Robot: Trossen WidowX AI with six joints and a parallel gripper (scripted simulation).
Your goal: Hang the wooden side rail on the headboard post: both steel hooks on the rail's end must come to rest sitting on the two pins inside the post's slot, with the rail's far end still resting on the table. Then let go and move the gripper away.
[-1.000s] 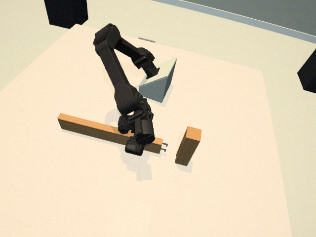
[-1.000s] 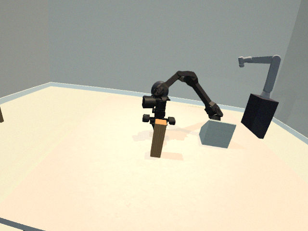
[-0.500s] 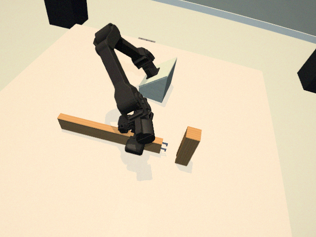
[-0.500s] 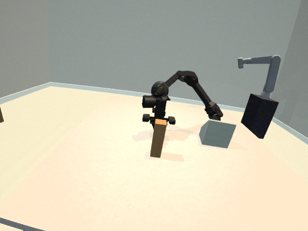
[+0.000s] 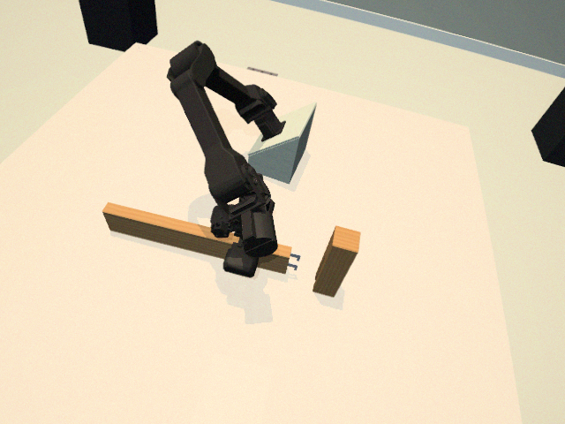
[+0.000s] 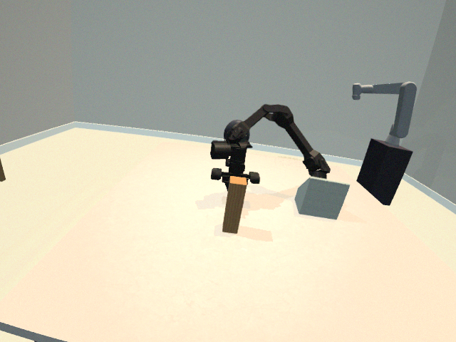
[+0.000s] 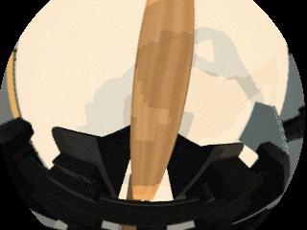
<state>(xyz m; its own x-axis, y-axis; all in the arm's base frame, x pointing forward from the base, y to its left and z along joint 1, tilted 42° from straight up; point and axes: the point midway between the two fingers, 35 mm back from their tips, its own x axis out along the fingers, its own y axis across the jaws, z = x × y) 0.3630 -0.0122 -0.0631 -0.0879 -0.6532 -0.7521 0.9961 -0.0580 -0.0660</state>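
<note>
The wooden side rail lies lengthwise, roughly in line with the headboard post. My gripper is shut on the rail from above, nearer its hooked end, with one finger on each side. Two steel hooks, an upper hook and a lower hook, stick out of the rail's end towards the upright post, with a gap between. The rail is at or just above the table; I cannot tell its exact height. The slot and pins are hidden, and the post hides the rail in the exterior view.
A grey-green wedge-shaped block stands by the arm's base, behind the rail in the top view. A black pedestal with a grey arm stands at the right in the exterior view.
</note>
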